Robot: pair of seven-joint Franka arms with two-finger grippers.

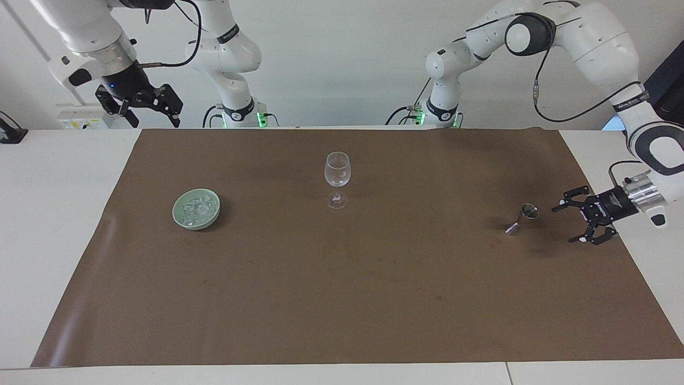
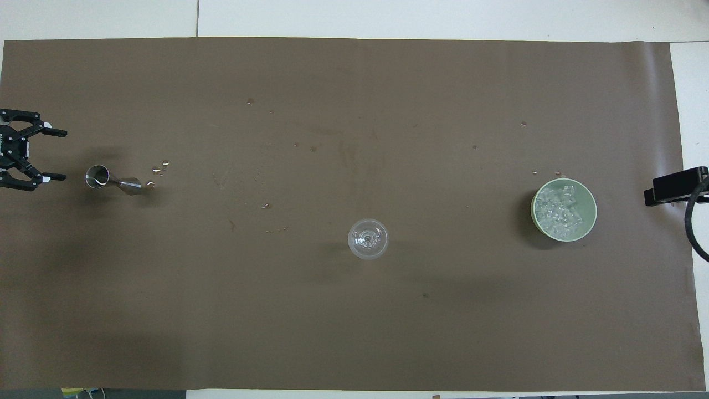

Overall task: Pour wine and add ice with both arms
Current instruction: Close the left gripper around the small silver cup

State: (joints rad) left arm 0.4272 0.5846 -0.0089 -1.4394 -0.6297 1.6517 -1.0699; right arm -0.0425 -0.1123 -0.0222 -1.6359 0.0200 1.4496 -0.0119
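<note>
A wide brown paper mat [image 1: 342,299] covers most of a white table, and a clear, empty stemmed wine glass [image 1: 337,178] stands upright near the mat's middle, a little toward the robots' edge. Taking that glass as the landmark: toward the right arm's end of the table, slightly farther from the robots than the glass, sits a round pale green dish [image 1: 196,208] holding a heap of small clear ice cubes [image 1: 195,207] [image 2: 560,209]. Toward the left arm's end, well apart from the glass, is a small silver metal jigger [image 1: 523,218] with a double cone shape; it appears to stand upright on the mat, though its lean in both views makes this hard to confirm. A few small droplets [image 2: 159,167] glisten on the mat just beside the jigger, on the side facing the glass. The left arm's black two-finger gripper [image 1: 570,222] [image 2: 55,155] hangs low over the mat just beside the jigger, on the side away from the glass, turned sideways with its fingers spread wide toward the jigger and holding nothing (a clear gap separates them from the metal). The right arm's black gripper [image 1: 155,118] waits raised over its own end of the table, its fingers apart and empty.
</note>
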